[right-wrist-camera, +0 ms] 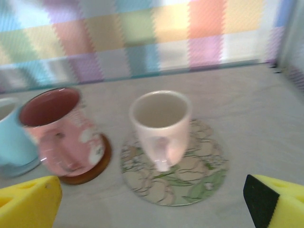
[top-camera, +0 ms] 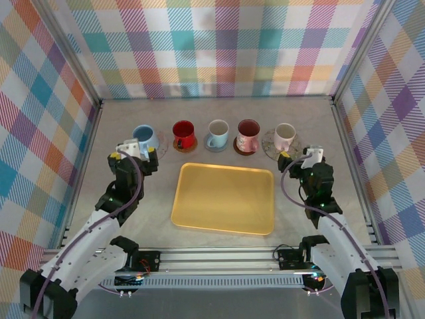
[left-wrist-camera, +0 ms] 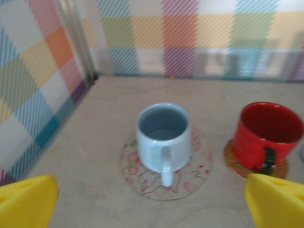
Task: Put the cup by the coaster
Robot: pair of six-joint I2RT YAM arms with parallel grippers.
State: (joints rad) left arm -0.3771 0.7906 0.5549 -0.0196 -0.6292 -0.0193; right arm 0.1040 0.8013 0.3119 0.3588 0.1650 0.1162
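Five cups stand in a row at the back of the table. The pale blue cup rests on a red-patterned round coaster, handle toward my left gripper. That gripper is open just in front of it and holds nothing; its yellow fingertips frame the cup. The cream cup sits on a green-leaf coaster. My right gripper is open and empty just before it.
Between them stand a red cup on a cork coaster, a light blue cup and a pink floral cup on a brown coaster. A yellow tray lies mid-table. Checked walls enclose three sides.
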